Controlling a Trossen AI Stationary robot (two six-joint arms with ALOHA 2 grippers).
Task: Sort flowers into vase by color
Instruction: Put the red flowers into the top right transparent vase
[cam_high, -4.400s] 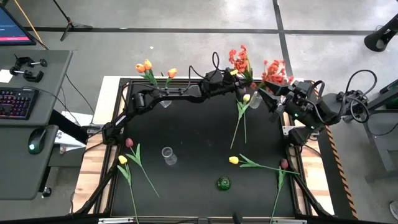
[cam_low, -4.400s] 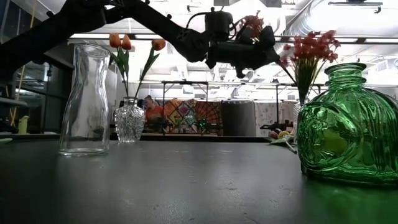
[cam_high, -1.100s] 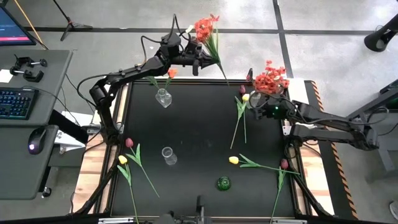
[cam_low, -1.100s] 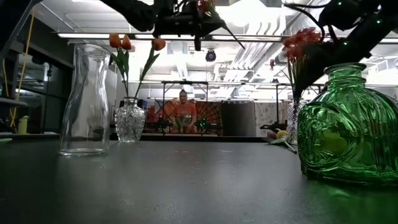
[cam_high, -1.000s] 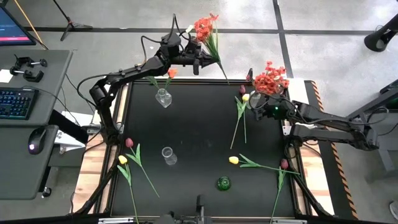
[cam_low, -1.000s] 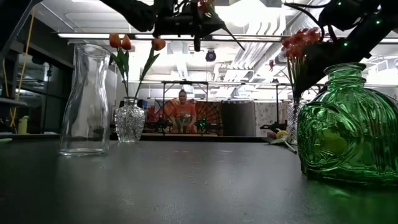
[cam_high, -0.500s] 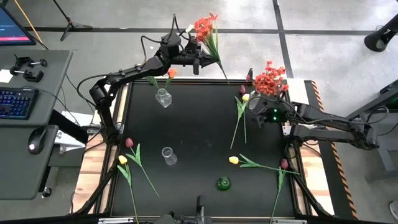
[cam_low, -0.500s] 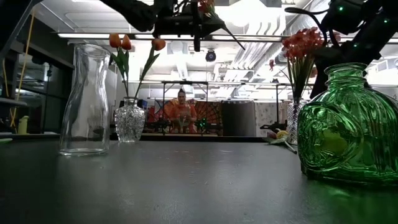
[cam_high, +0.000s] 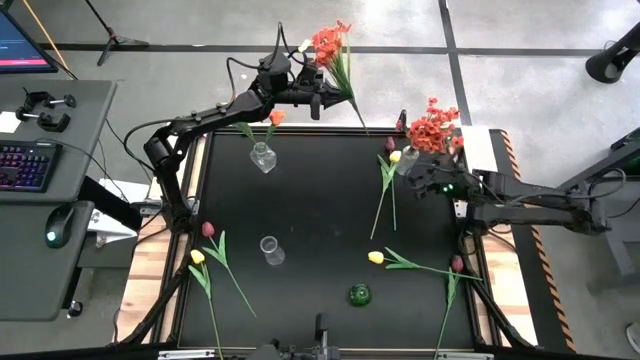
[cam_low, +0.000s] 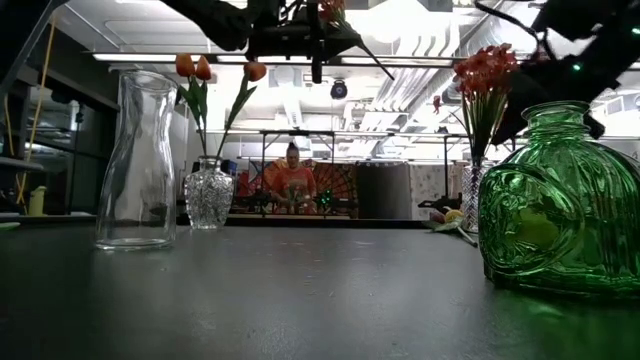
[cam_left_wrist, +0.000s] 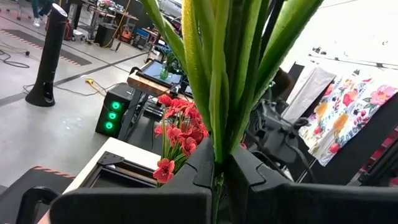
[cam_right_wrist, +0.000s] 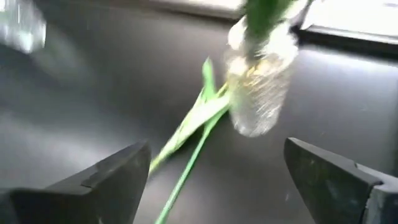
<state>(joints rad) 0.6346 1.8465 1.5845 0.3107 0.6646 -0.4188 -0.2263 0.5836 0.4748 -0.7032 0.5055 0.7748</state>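
My left gripper (cam_high: 326, 94) is above the table's far edge, shut on a red-orange blossom spray (cam_high: 331, 45). My right gripper (cam_high: 420, 174) stands open, just on the near right of a small clear vase (cam_right_wrist: 258, 87) with nothing between its fingers. The vase stands at the table's far right and holds another red-orange spray (cam_high: 433, 125) by its stems. Orange tulips (cam_high: 274, 117) stand in a cut-glass vase (cam_high: 262, 157). Yellow and dark pink tulips lie loose on the table, among them a yellow one (cam_high: 396, 157) beside the small vase. My left gripper pinches the spray's bunched green stems (cam_left_wrist: 217, 163) between its two fingers, partway down from the blossoms. The fingers come in level from the table's left and lie across the stems. The spray is lifted clear and tilted, with its stem end (cam_high: 364, 128) over the far edge.
A tall clear vase (cam_high: 268, 250) stands mid-table and a green glass vase (cam_high: 360, 295) near the front edge. Loose tulips lie at front left (cam_high: 198, 257) and front right (cam_high: 376, 257). A person (cam_low: 293, 180) shows in the room behind.
My right gripper has drawn back from the small clear vase toward the table's near right. The red-orange spray stays standing in that vase, clear of the fingers.
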